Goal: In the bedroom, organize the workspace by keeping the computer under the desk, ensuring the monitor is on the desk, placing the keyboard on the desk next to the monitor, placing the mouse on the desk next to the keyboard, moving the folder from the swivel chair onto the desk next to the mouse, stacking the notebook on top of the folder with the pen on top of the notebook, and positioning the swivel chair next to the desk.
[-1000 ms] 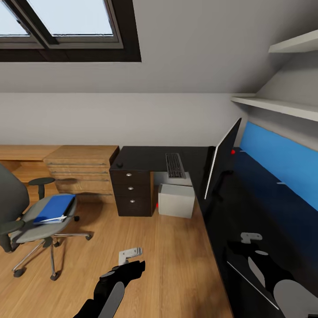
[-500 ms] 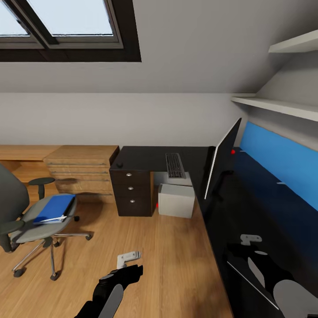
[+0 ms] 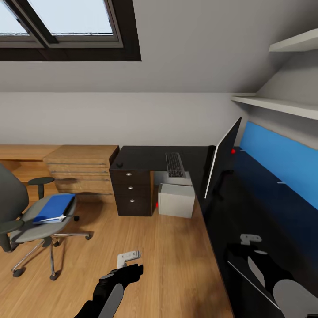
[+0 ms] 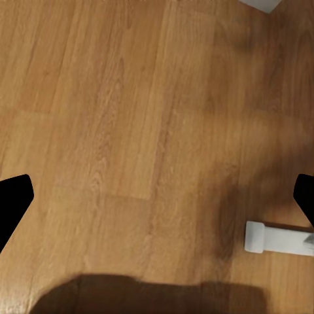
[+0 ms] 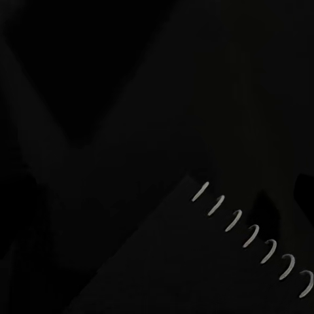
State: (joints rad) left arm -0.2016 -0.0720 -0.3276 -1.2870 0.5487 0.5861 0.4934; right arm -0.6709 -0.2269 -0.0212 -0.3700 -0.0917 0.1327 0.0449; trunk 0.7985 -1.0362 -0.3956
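The folder (image 3: pixel 54 207) lies flat on the seat of the swivel chair (image 3: pixel 31 221), well apart from the worktop (image 3: pixel 145 157), so the main carry is not yet done. The keyboard (image 3: pixel 175 164) rests on the worktop's short wing beside the monitor (image 3: pixel 223 161), which stands turned edge-on near the corner. The mouse (image 3: pixel 119 165) sits far along the worktop above the drawers (image 3: pixel 131 193), apart from the keyboard. The computer (image 3: pixel 176 200) stands on the floor (image 3: pixel 176 260) under the worktop.

The left pincer (image 3: pixel 128 257) hangs over bare floor; in the left wrist view its fingers (image 4: pixel 13 199) stand wide apart with nothing between them. The right pincer (image 3: pixel 250 239) hovers above the long wing; whether it is spread or pressed together cannot be told. The right wrist view shows a spiral binding (image 5: pixel 252 235), likely the notebook, nearly lost against the black surface.

The likely trouble: the chair rolls on castors, so a push while reaching for the folder could send it away. A thin folder may slide off the seat's sloped edge if gripped by one corner. The dark notebook is easy to misjudge on the glossy top.
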